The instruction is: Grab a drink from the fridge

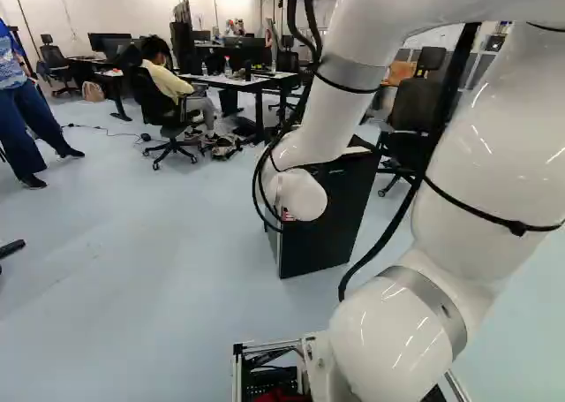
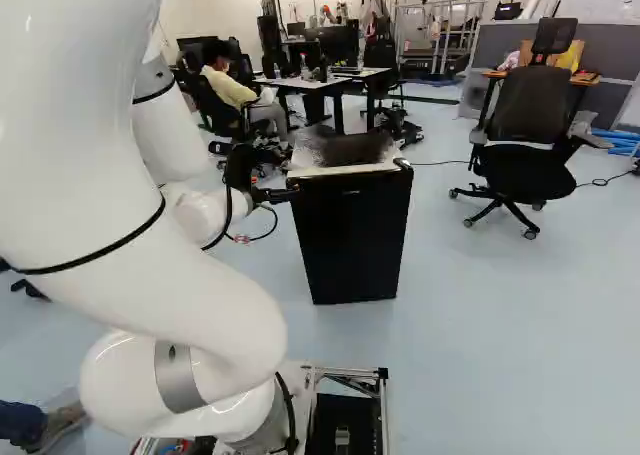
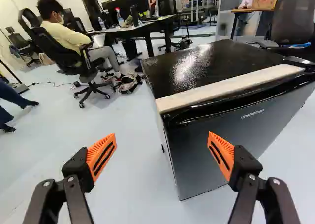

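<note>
In the right base view my gripper [image 2: 276,194] is by the upper edge of the small black fridge [image 2: 352,240], on the side toward the arm. The wrist view shows my gripper [image 3: 161,135] open, its orange pads wide apart and nothing between them. Ahead of it stands the fridge [image 3: 224,147], upright with its door closed; one finger overlaps the door front, the other is over floor beside the fridge. Whether a finger touches the door I cannot tell. The arm partly covers the fridge [image 1: 322,234] in the left base view. No drink inside is visible.
Behind the fridge, a person sits in an office chair [image 3: 64,51] near desks [image 2: 335,83] with bottles. Another office chair [image 2: 525,140] stands at the right of the right base view. A person stands at the far left of the left base view. Pale floor [image 1: 159,269] surrounds the fridge.
</note>
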### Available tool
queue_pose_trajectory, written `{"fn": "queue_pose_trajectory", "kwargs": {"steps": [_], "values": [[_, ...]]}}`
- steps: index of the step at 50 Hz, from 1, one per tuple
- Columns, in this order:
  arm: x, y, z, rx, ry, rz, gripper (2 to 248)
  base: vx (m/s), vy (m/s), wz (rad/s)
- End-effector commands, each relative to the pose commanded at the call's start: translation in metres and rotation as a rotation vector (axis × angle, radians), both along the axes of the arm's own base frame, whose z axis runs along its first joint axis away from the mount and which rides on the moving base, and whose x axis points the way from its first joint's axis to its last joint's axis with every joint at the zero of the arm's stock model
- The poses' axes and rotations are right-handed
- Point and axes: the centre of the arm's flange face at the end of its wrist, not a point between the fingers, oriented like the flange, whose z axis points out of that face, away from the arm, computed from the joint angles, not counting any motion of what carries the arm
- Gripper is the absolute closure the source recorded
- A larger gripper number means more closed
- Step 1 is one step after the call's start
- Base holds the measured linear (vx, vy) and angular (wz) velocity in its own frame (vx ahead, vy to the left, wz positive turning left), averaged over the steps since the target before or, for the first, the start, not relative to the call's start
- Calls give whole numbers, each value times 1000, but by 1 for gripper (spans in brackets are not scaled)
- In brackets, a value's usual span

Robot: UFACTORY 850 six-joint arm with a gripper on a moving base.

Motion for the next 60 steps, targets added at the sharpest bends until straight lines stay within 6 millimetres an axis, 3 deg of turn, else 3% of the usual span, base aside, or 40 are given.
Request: {"fn": "queue_pose_trajectory", "kwargs": {"steps": [15, 60], "values": [[0, 13, -15, 6, 35, -59, 3, 0, 0, 0], [-13, 50, -17, 65, 29, -241, 3, 0, 0, 0]]}}
